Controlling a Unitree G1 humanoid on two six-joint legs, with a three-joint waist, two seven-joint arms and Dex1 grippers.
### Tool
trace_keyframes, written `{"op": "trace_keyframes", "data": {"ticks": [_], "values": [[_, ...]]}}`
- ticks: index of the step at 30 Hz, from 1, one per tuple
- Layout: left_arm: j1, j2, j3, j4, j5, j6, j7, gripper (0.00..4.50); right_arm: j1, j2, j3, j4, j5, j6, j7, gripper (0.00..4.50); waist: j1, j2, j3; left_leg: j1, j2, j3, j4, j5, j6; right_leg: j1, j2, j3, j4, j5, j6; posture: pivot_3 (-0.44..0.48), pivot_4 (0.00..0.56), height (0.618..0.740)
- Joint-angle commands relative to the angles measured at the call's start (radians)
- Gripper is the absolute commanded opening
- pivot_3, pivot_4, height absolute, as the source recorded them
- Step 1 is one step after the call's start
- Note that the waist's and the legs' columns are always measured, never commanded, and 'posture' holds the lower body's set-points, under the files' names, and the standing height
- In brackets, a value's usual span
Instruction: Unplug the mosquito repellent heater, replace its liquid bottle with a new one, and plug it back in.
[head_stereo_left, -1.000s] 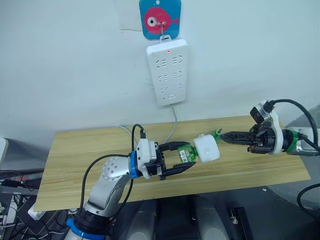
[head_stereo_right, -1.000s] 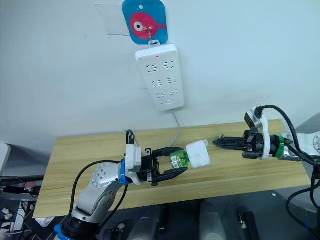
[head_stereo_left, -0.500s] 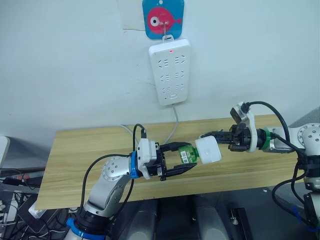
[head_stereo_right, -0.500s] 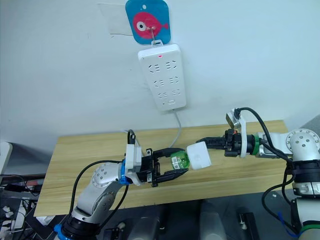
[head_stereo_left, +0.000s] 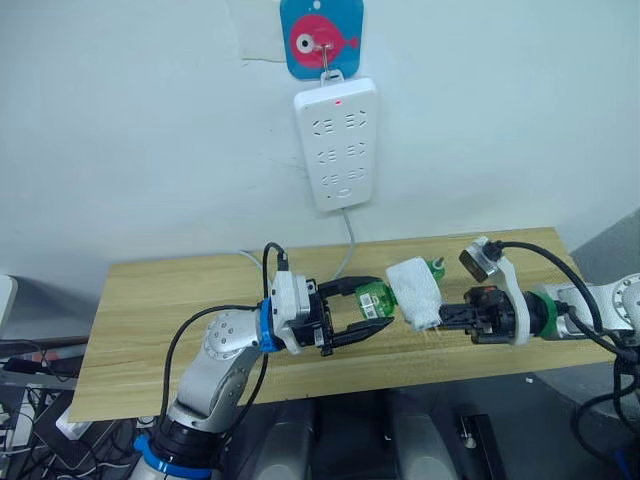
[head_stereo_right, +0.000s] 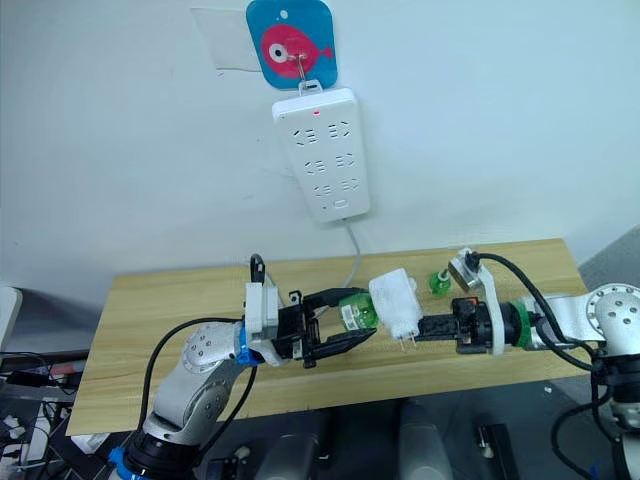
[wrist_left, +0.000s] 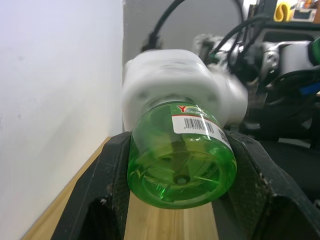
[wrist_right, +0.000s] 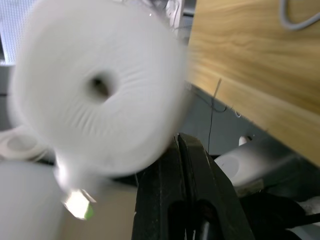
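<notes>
Up close: bottle (wrist_left: 181, 157) between left fingers (wrist_left: 110, 175).

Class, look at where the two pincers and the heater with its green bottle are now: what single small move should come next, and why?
Probably open the right pincer and close it on the small white rounded plastic heater. The left pincer already grips the green translucent liquid bottle, screwed into the heater, while the right fingers look pressed shut just beside it, holding nothing. Gripping both parts should allow unscrewing.

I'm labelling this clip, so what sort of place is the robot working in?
Probably an indoor test bench or lab: a bare wooden table against a plain white wall, a white power strip hung from a fish-shaped hook, and loose cables beneath.
</notes>
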Motion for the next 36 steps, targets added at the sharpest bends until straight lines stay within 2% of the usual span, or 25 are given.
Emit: {"op": "trace_keyframes", "data": {"ticks": [1,16,20,23,26,36], "values": [[0.004,-0.005,-0.006,-0.012,0.008,-0.017,-0.005,2.27,0.006,-0.025,0.001,-0.077,0.046,-0.043,0.064,0.05,0.000,0.000,0.000,0.000,0.000,0.000,0.000,0.000,0.000,0.000,0.000,0.000,0.000,0.000,0.000,-0.050,0.307,0.740],[0.012,-0.005,-0.005,0.004,0.016,-0.027,-0.024,2.27,-0.202,-0.085,0.031,-0.039,0.046,-0.059,0.169,0.05,0.000,0.000,0.000,0.000,0.000,0.000,0.000,0.000,0.000,0.000,0.000,0.000,-0.001,0.000,0.000,-0.079,0.314,0.740],[0.000,-0.012,-0.010,0.016,0.017,-0.027,-0.031,2.27,-0.296,-0.041,0.043,0.011,0.046,-0.089,0.083,0.05,-0.002,0.000,0.000,0.000,0.000,0.000,0.000,0.000,0.000,0.000,0.000,0.000,-0.001,0.000,0.000,-0.088,0.313,0.740],[-0.005,-0.014,-0.010,0.018,0.015,-0.025,-0.035,2.27,-0.306,-0.012,0.070,0.032,0.040,-0.113,-0.007,0.05,-0.001,0.000,0.000,0.000,0.000,-0.001,-0.001,0.000,0.000,0.000,0.000,0.001,-0.001,0.000,0.000,-0.088,0.313,0.740],[-0.010,-0.013,-0.009,0.013,0.008,-0.018,-0.039,2.27,-0.303,0.029,0.081,0.051,-0.026,-0.117,-0.048,0.05,-0.001,0.000,0.000,-0.001,0.000,-0.001,-0.001,0.000,0.000,-0.001,0.000,0.001,-0.001,0.000,0.000,-0.083,0.317,0.740],[0.010,-0.007,-0.006,-0.033,-0.004,0.001,-0.051,2.27,-0.292,0.095,0.061,0.075,-0.262,-0.067,-0.004,0.05,-0.001,0.000,0.000,-0.001,0.000,-0.001,-0.001,0.000,0.000,-0.001,0.000,0.001,-0.001,0.000,0.000,-0.065,0.315,0.740]]}}
